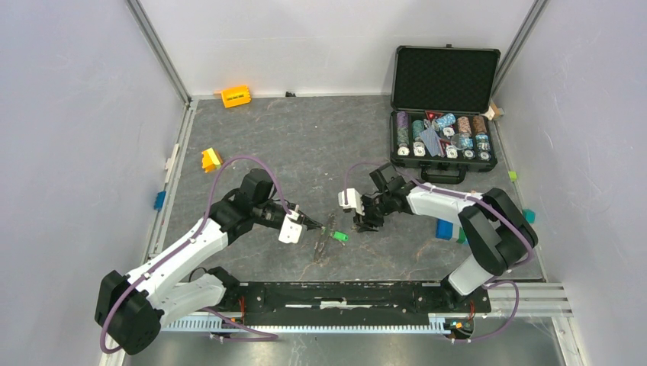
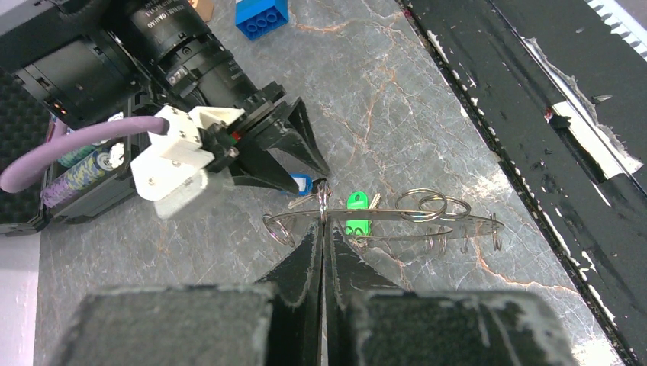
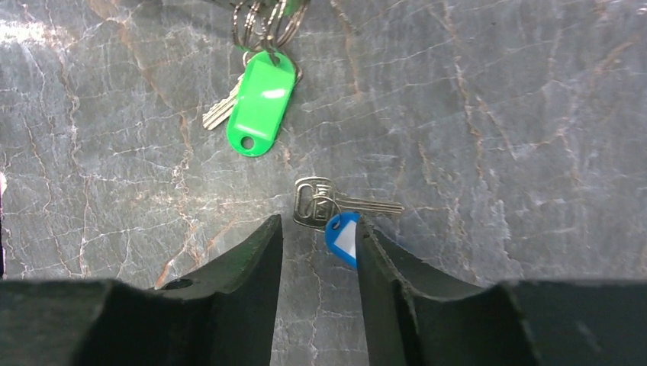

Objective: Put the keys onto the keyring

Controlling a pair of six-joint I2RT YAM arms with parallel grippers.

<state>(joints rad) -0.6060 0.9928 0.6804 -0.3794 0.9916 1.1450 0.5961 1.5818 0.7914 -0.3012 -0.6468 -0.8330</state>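
Observation:
The keyring, a large thin metal ring carrying several small split rings, shows edge-on in the left wrist view. My left gripper is shut on its rim and holds it just above the table. The green key hangs from the small rings, its tag resting on the table. The blue key lies flat on the table with its silver blade pointing to the back. My right gripper stands open over it, and the blue tag touches the inner face of the right finger. From above, the two grippers face each other.
An open black case of poker chips stands at the back right. A blue block sits beside the right arm. A yellow block and an orange block lie at the left and back. A black rail runs along the near edge.

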